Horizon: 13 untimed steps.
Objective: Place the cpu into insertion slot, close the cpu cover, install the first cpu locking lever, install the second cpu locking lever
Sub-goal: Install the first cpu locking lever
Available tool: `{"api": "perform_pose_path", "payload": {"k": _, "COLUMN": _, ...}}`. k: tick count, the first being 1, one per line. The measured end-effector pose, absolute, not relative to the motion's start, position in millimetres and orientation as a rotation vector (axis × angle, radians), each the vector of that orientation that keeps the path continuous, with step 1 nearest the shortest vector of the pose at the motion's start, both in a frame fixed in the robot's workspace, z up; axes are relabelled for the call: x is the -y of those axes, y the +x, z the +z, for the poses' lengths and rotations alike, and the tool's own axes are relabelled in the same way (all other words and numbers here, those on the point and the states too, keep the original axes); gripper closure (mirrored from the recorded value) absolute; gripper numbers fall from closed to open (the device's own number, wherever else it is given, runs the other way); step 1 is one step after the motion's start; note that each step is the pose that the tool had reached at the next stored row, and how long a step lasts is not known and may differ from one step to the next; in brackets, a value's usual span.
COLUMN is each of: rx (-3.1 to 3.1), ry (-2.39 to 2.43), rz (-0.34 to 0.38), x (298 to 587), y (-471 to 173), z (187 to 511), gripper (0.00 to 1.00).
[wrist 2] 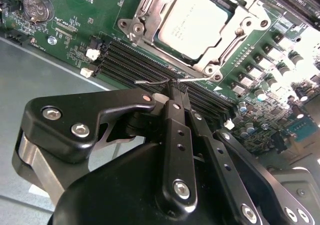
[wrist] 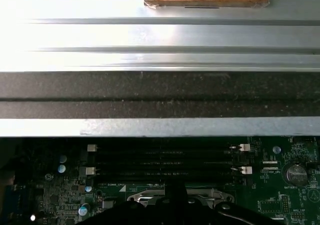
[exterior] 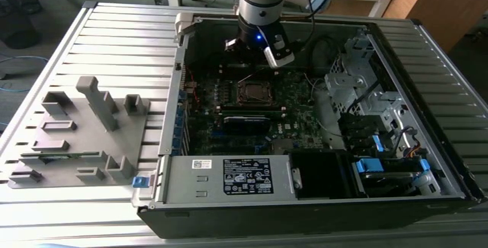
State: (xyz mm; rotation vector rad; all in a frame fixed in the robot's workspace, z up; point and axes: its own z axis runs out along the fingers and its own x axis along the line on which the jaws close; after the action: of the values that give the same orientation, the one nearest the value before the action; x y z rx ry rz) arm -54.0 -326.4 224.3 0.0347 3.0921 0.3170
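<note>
Silvery cpu (wrist 2: 197, 22) sits flat, face up, in the insertion slot (exterior: 253, 91) mid circuit board (exterior: 298, 123), cpu cover (wrist 2: 230, 42) down flat around it.

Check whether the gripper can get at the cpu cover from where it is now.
Probably yes: the gripper sits just beside the cpu cover, with only a thin wire lever at its tips between them.

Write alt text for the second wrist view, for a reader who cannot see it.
The robot's black hand, fingers together, has its tips at a thin wire lever beside a socket on a green circuit board. A silvery chip lies in the socket under a metal frame; long black slots run between socket and hand.
</note>
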Motion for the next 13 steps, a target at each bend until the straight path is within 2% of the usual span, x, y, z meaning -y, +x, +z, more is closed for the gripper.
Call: {"api": "perform_pose_path", "payload": {"k": 13, "rx": -3.092, "ry": 0.035, "rz": 0.317, "x": 325.9, "y": -49.7, "z": 221.8, "gripper": 0.89}}
